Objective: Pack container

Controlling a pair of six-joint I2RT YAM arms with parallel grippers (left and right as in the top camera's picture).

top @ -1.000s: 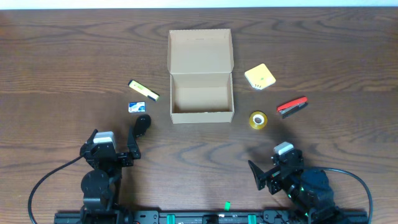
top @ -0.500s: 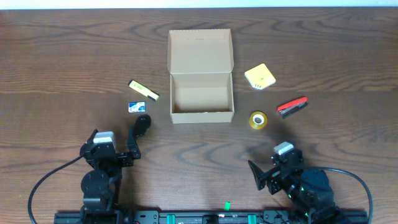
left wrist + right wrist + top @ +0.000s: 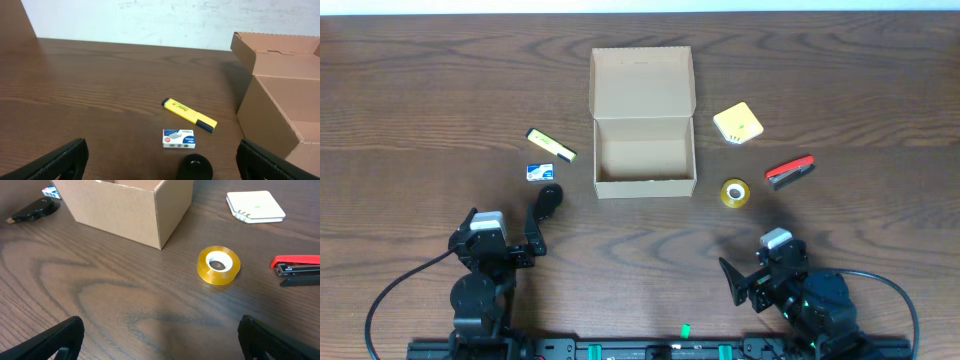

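Note:
The container (image 3: 645,188), a tan cardboard box, stands open at the table's centre with its flap lid (image 3: 641,82) laid back; nothing shows inside it. It appears at the right edge (image 3: 272,107) of the left wrist view and at the top (image 3: 120,215) of the right wrist view. My left gripper (image 3: 503,232) rests near the front left, open and holding nothing (image 3: 167,170). My right gripper (image 3: 760,265) rests near the front right, also open and holding nothing (image 3: 160,342). Both are well short of the box.
Left of the box lie a yellow highlighter (image 3: 551,145), a small staples box (image 3: 539,171) and a black oblong object (image 3: 549,198). Right of it lie a yellow notepad (image 3: 738,123), a red stapler (image 3: 790,172) and a yellow tape roll (image 3: 735,193).

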